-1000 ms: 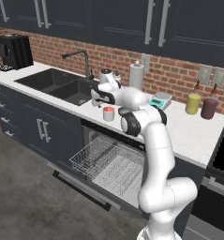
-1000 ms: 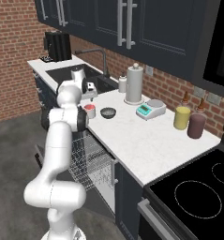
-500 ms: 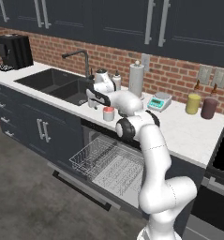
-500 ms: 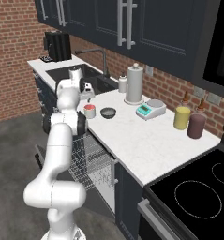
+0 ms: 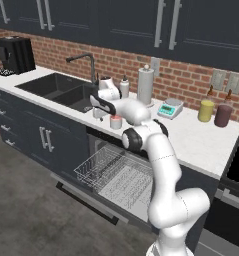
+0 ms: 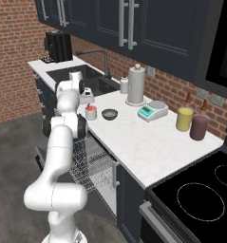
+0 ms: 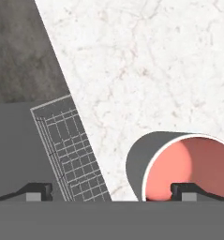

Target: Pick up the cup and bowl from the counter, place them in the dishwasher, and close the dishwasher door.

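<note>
The gripper [image 7: 112,190] hovers wide open and empty over the cup [image 7: 188,166] at the counter [image 7: 146,70] edge, still off-centre, so next it must straddle the rim and descend.

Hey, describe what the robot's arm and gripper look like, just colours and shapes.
The arm is glossy white, built of rounded tubular segments with dark grey joint rings. Its gripper is a boxy white hand with dark trim, ending in two small dark finger tips. No cables or markings are visible.
</note>
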Controlling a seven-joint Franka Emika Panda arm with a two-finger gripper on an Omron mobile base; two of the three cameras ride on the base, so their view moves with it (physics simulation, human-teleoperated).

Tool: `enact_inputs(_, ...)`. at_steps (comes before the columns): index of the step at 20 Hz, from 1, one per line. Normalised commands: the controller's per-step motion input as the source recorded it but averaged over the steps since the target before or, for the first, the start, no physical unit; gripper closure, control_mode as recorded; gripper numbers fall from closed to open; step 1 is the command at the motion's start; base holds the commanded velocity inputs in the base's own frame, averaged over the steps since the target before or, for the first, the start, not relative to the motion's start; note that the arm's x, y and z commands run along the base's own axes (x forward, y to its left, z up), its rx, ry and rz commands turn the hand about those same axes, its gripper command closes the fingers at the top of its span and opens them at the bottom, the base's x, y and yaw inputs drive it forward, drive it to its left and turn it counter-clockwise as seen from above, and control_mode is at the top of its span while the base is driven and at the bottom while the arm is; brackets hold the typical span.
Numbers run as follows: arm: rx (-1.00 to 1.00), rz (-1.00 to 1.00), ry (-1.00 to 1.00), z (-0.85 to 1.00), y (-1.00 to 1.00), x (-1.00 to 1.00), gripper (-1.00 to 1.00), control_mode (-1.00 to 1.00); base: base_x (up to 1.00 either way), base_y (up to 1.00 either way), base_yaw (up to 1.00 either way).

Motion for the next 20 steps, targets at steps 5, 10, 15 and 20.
enact_inputs(5, 0.0, 0.0, 0.04, -0.43, -0.03, -0.03, -1.0, -1.0, 0.0, 0.0, 0.0)
enact_inputs(10, 0.0, 0.02, 0.03, -0.27, -0.06, 0.0, -1.0, -1.0, 0.0, 0.0, 0.0)
enact_inputs(15, -0.01, 0.06, 0.04, -0.16, -0.04, 0.0, -1.0, -1.0, 0.0, 0.0, 0.0)
enact_inputs(20, 0.0, 0.05, 0.0, 0.0, 0.0, 0.0, -1.0, -1.0, 0.0, 0.0, 0.0)
